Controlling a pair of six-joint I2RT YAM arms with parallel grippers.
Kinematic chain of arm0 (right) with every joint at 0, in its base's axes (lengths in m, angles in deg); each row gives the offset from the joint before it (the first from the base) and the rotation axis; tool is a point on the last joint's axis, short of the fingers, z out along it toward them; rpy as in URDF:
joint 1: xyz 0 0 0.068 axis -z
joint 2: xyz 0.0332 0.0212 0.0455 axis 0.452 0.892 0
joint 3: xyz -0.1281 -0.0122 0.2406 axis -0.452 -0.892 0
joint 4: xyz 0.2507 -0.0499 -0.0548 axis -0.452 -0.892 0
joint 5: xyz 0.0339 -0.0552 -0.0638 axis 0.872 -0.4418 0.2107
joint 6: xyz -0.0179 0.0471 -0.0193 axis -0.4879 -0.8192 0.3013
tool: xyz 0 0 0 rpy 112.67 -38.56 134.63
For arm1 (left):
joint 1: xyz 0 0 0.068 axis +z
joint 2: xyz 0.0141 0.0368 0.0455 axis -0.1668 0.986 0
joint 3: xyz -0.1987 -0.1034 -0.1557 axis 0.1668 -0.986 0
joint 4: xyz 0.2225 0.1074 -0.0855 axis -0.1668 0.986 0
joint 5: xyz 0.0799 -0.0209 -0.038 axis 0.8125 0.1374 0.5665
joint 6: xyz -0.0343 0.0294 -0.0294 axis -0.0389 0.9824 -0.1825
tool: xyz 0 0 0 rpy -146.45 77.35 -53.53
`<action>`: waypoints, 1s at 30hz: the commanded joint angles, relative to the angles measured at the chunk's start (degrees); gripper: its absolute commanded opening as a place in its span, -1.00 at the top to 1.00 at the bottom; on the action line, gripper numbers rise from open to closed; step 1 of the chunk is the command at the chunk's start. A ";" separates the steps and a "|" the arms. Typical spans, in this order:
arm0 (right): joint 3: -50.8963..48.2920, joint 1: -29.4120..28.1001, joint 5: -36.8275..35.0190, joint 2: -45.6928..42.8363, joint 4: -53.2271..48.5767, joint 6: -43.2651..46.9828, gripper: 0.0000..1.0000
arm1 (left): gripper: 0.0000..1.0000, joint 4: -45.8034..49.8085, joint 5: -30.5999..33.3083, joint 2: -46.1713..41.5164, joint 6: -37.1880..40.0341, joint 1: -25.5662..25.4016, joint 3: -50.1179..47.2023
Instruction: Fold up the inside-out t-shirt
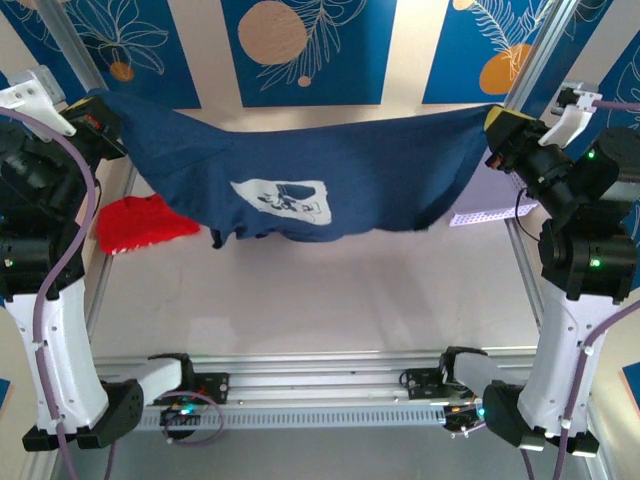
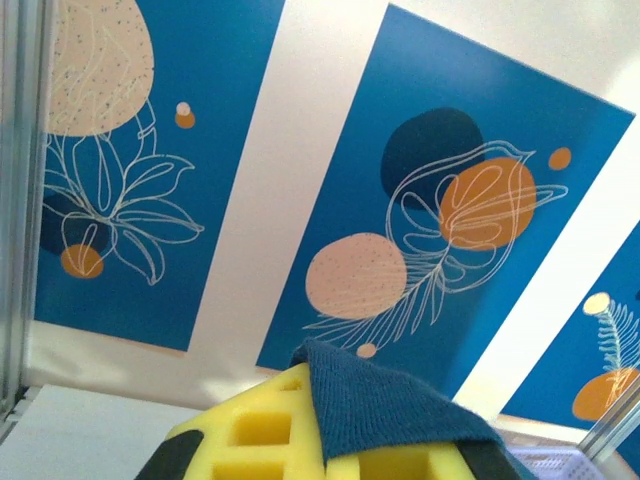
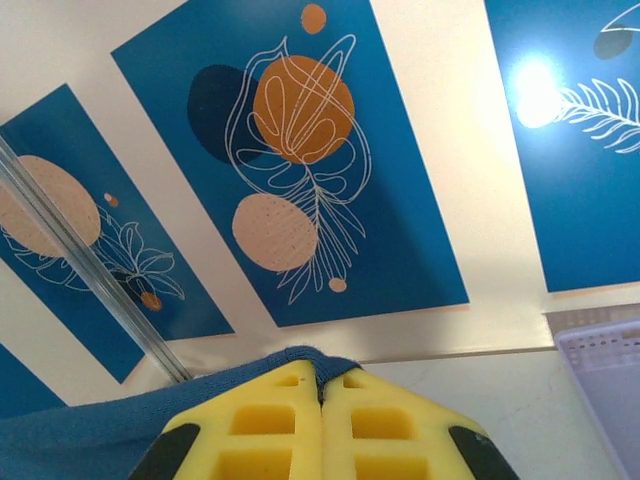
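Inside-out t-shirt (image 1: 300,180), navy, 1 count, hangs spread in the air between both grippers, one top corner at each. Top edge sags toward the middle. Lower edge is uneven and hangs lowest under the white print (image 1: 285,198), 1 count. Can't tell if the hem touches the table (image 1: 350,310).

Left gripper (image 1: 100,122) is pressed together on the shirt's left corner. In its wrist view the yellow pads (image 2: 270,430) clamp navy cloth (image 2: 385,405), which drapes over the right pad. Right gripper (image 1: 497,128) is pressed together on the right corner. In its wrist view the pads (image 3: 260,425) meet with the cloth edge (image 3: 90,435) running off to the left.

Red garment (image 1: 140,222), 1 count, is crumpled on the table below and just inboard of the left gripper, partly under the shirt's lower left edge. Light purple perforated tray (image 1: 490,215), 1 count, sits below and just inboard of the right gripper.

Bare tabletop runs from the hem back to the arm bases. Frame posts stand close outside each gripper.
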 commanded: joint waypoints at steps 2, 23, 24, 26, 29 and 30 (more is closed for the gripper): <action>-6.46 0.47 -2.27 0.10 0.42 0.88 1.00 | 1.00 1.95 1.23 3.08 2.78 0.88 -3.41; -2.23 -4.75 -4.71 11.28 6.37 3.10 1.00 | 1.00 -4.42 -2.94 13.25 1.48 0.40 7.39; -2.05 -5.18 -5.06 9.48 5.76 3.45 1.00 | 1.00 -4.61 -2.85 10.99 1.82 0.35 7.38; -1.93 -6.04 -5.66 5.87 4.65 3.98 1.00 | 1.00 -4.45 -2.26 6.89 2.58 0.42 7.26; -1.08 -6.99 -6.77 0.44 2.81 4.56 1.00 | 1.00 -4.10 -1.36 0.78 3.83 0.41 7.35; -0.61 -7.17 -6.98 -1.31 2.19 4.71 1.00 | 1.00 -4.16 -1.22 -1.22 4.18 0.44 7.52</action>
